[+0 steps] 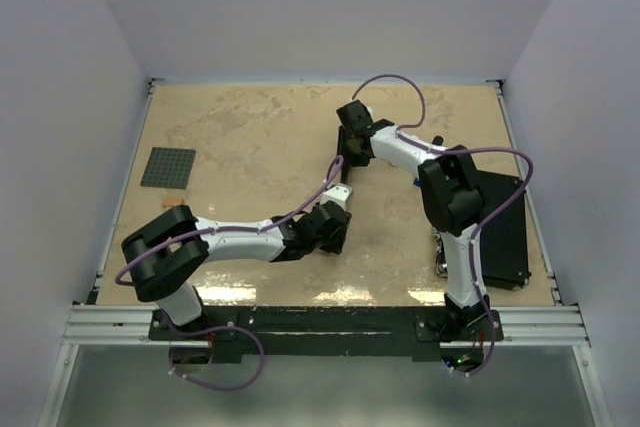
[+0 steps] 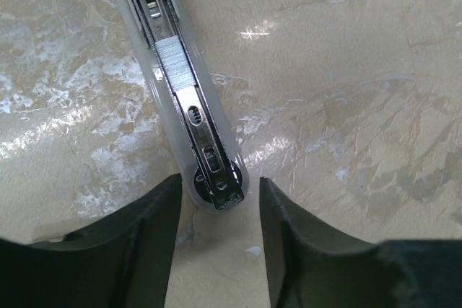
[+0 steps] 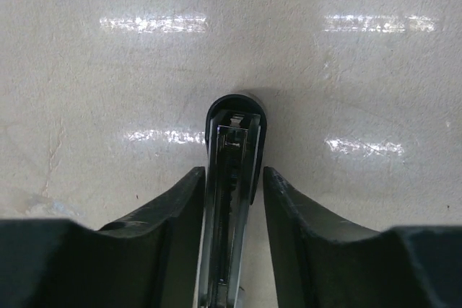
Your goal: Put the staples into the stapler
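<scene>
With the stapler [image 3: 234, 128] hinged open, the right gripper [image 3: 233, 171] is closing around its black arm, while the left gripper [image 2: 219, 180], fingers [image 2: 148, 243] spread, is straddling the white base's end, with the staples [image 2: 172, 59] lying in its metal channel, above the table [image 2: 346, 106].

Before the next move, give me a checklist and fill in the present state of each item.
1. The staples lie in the channel of the stapler: ok, a flat strip.
2. The left gripper straddles the stapler's end: ok, jaws apart, not clamped.
3. The right gripper grips the cover: not yet, fingers still closing around it.
4. The cover lines up over the channel: cannot tell.
5. The strip sits fully forward: cannot tell.
</scene>
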### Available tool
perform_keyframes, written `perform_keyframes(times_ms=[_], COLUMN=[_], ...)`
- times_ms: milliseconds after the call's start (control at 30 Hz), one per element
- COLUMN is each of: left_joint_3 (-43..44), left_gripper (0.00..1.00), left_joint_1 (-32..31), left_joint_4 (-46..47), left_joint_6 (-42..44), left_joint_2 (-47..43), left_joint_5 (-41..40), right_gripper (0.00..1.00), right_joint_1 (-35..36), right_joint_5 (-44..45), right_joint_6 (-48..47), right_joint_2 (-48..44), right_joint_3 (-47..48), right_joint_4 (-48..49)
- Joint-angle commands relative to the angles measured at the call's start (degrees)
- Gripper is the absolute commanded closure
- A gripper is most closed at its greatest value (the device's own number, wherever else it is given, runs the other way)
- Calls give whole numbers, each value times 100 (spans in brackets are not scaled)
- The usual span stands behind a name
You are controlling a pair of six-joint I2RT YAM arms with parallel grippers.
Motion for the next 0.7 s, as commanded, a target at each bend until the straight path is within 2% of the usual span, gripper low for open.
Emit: perform_keyframes(times_ms=[0,67,267,433,667], left_joint_3=[316,334,325,308,193], left_gripper=[58,69,90,97,97], left_joint_1=[-31,-31,21,171,347], left_joint_4=[-251,-286,-252,-172,205], left_joint_6=[-33,28,310,433,521], left_joint_2=[97,88,97,158,114], left_joint_5=[-291,-405,-599,-494,-449], right_gripper=[62,66,68,71,76], right_joint_1=[-1,-1,-1,-1,34], right_joint_5=[284,337,460,469,285], right_joint_6=[66,75,136,285,505], right_joint_2=[-208,-357,-911,-1420,-2132], right_joint_3=[114,8,-422,-913,-1644], right_joint_4=[31,40,31,233,646])
